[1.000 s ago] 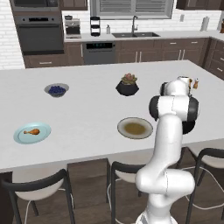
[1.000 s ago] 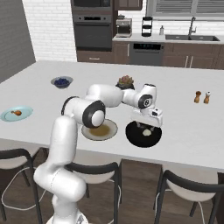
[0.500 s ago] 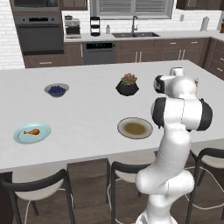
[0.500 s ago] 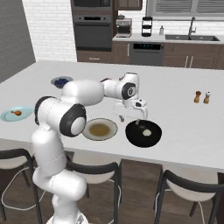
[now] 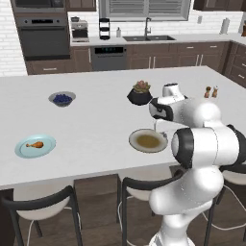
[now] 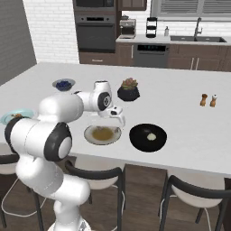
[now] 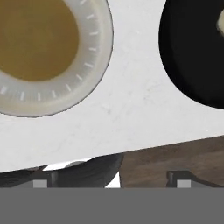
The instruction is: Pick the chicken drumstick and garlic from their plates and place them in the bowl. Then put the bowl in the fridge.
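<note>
Garlic (image 6: 152, 136) lies in bowl (image 6: 137, 138), beside open gripper (image 6: 118, 118)

Illumination is even and bright across all three views, diffuse, with no single evident source. The white worktop (image 5: 96, 125) shows no glare; shadows beneath objects are faint and soft. Rendering is soft, with mild blur and blocky edges throughout. At the hand view's right edge the black bowl (image 7: 192, 52) reads as flat darkness except for a pale sliver of garlic. No edge distortion noted.

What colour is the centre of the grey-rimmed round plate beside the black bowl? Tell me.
Olive-brown centre, on the grey-rimmed round plate; the hand view shows it best.
</note>
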You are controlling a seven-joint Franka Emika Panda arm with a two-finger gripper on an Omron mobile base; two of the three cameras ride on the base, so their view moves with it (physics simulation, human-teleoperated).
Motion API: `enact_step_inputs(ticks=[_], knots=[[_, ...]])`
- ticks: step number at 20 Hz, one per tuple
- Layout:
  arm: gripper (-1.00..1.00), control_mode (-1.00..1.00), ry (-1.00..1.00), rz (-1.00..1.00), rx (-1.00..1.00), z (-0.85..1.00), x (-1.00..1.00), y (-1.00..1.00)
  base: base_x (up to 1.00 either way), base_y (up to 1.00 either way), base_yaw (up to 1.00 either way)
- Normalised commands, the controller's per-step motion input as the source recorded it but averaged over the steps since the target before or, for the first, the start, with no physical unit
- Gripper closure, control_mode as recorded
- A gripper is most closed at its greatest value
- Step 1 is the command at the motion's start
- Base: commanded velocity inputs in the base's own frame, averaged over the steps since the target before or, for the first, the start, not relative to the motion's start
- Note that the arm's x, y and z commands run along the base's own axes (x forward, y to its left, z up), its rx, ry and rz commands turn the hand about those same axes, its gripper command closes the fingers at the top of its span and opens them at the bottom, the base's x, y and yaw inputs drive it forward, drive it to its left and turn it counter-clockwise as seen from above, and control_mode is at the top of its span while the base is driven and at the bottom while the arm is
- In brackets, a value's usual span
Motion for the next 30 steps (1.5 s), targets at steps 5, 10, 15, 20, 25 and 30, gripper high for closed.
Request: enact_step_inputs(ticks=[5, 10, 15, 20, 25, 30], knots=[[-1.00, -1.00, 0.02, 0.07, 0.05, 0.00, 0.00, 0.63, 0.00, 0.00, 0.00], [-1.00, -1.00, 0.00, 0.00, 0.00, 0.00, 0.00, 0.00, 0.00, 0.00, 0.00], [-1.00, -1.00, 0.00, 0.00, 0.00, 0.00, -0.04, 0.09, 0.00, 0.00, 0.00], [-1.00, 1.00, 0.00, 0.00, 0.00, 0.00, 0.00, 0.00, -0.06, 0.98, -0.01], [-1.00, 1.00, 0.00, 0.00, 0.00, 0.00, 0.00, 0.00, 0.19, 0.80, -0.02], [-1.00, 1.00, 0.00, 0.00, 0.00, 0.00, 0.00, 0.00, 0.89, -0.06, -0.02]])
